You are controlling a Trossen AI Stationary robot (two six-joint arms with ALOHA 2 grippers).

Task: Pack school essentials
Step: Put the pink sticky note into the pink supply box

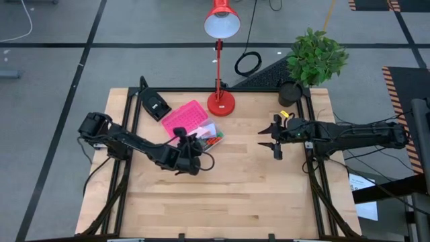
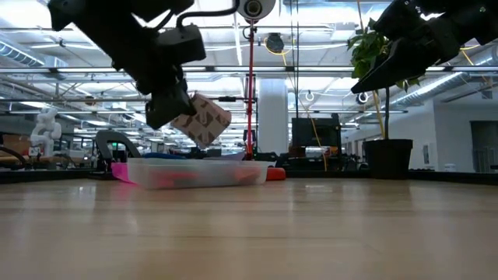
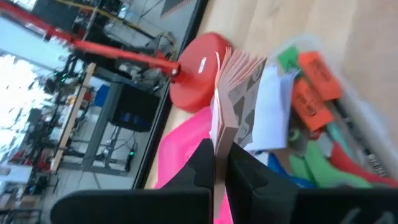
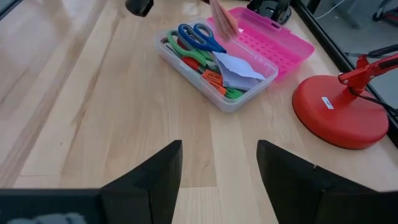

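A clear plastic box (image 4: 217, 74) with its pink lid (image 4: 273, 37) folded open lies on the table left of centre. In it are blue-handled scissors (image 4: 198, 34), green-handled scissors (image 4: 186, 53), orange erasers (image 3: 314, 87) and white paper (image 4: 239, 68). My left gripper (image 1: 183, 142) hovers over the box's near side, shut on a pink sticky-note pad (image 2: 201, 119). Over the table's right half, my right gripper (image 1: 270, 138) hangs open and empty, its fingers pointing toward the box. My left gripper pinches the pad's one edge (image 3: 219, 146) between its two fingers (image 3: 249, 171), which slant down from the table's left. The pad juts out beyond the fingertips, tilted and clear above the box. Its free-end pages (image 3: 239, 62) fan apart.
A red desk lamp stands on its round base (image 1: 221, 103) just beyond the box. A black wedge-shaped device (image 1: 154, 104) sits at the far left and a potted plant (image 1: 314, 59) at the far right corner. Bare wood (image 1: 228, 202) spans the near half.
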